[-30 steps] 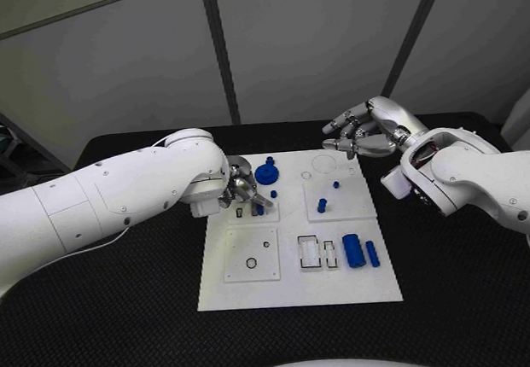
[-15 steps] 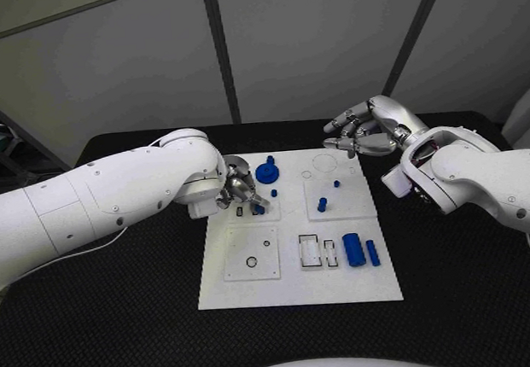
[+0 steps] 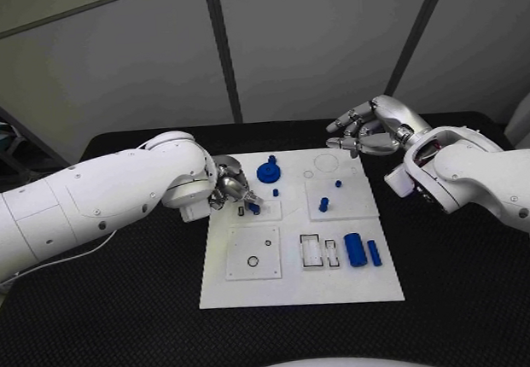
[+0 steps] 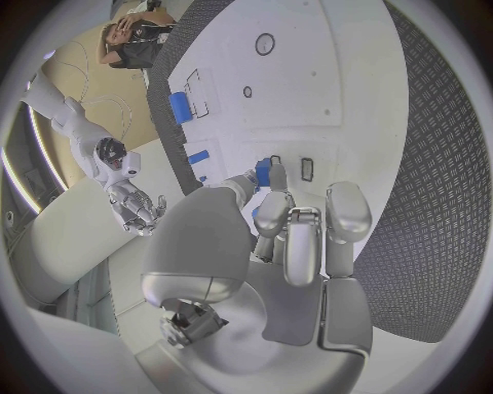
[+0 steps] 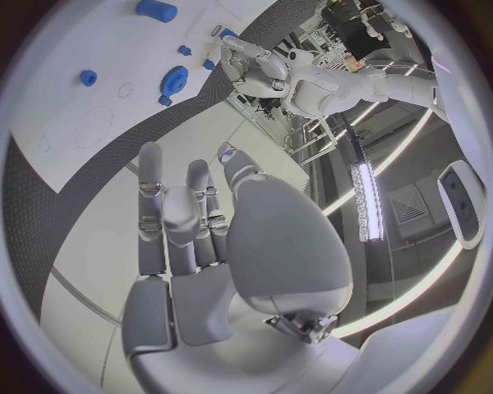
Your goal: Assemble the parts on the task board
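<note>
The white task board (image 3: 255, 291) lies in the middle of the black table. My left hand (image 3: 230, 191) is over the board's far left part and pinches a small blue part (image 3: 253, 207) in its fingertips. In the left wrist view this blue part (image 4: 263, 172) sits just beside a small rectangular slot (image 4: 306, 169). A blue gear (image 3: 268, 172) stands right behind the hand. My right hand (image 3: 365, 133) hovers by the board's far right corner, its fingers (image 5: 164, 209) apart and holding nothing.
Small blue pegs (image 3: 324, 204) stand in the board's right far panel. A thick blue cylinder (image 3: 354, 249) and a thinner one (image 3: 374, 253) lie on the right near part, beside rectangular recesses (image 3: 310, 250). A ring-shaped hole (image 3: 253, 261) marks the left near panel.
My left hand has drawn slightly to the left with the small blue part still in its fingertips. The right hand has stayed where it was.
</note>
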